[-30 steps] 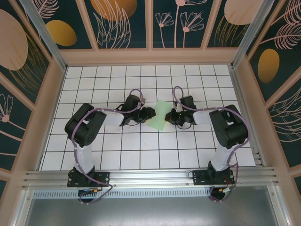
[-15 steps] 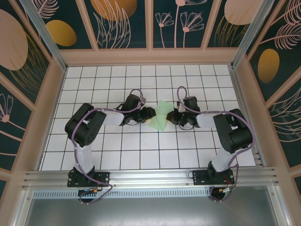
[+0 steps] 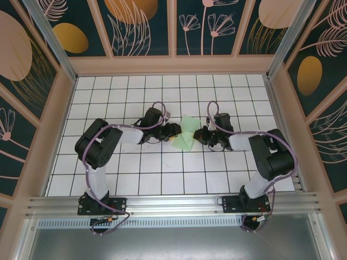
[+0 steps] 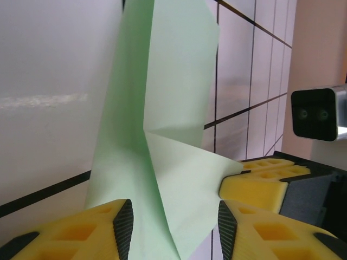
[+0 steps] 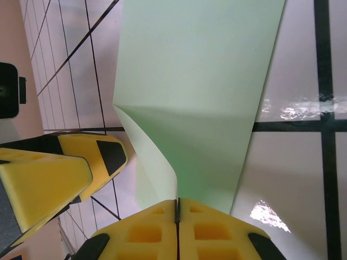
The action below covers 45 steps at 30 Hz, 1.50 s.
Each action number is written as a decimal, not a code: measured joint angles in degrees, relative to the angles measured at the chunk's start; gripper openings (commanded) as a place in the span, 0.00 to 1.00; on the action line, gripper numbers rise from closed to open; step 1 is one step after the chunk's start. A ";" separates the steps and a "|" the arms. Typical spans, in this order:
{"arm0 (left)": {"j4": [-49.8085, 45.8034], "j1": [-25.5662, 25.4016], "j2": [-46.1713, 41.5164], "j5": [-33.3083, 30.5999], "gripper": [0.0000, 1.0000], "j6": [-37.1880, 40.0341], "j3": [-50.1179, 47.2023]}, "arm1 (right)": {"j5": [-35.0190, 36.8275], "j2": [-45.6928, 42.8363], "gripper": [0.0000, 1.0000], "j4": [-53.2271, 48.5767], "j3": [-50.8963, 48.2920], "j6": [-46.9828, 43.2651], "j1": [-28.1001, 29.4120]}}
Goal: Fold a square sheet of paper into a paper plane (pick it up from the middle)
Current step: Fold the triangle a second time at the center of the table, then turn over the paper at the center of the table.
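Yellow-padded, the left pincer [image 3: 175, 130] stands released, its fingers astride the left edge of the folded square sheet of paper [image 3: 186, 135], whose right edge the right pincer [image 3: 200, 134] clenches, with bare gridded surface [image 3: 162, 168] open around the sheet.

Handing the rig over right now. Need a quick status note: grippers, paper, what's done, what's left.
Left gripper: open, with the paper running between its fingers, not clamped.
Right gripper: shut on the paper's opposite edge.
Paper: mid-table between the two grippers, curled and partly raised.
Done: sheet picked up, some creases in.
Left: the remaining folds; no plane shape yet.
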 measured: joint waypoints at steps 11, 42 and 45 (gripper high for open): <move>1.40 -0.31 2.56 1.44 0.51 0.46 3.85 | 0.00 -0.72 0.07 1.86 -0.98 0.68 -0.48; -0.20 -0.33 4.90 -1.81 0.00 8.00 7.56 | 10.27 -12.39 0.76 -8.44 -0.48 -2.01 -3.32; -5.64 -0.33 2.19 -5.70 0.00 10.49 7.76 | 13.05 -14.14 0.80 -10.86 -0.35 -3.08 -3.37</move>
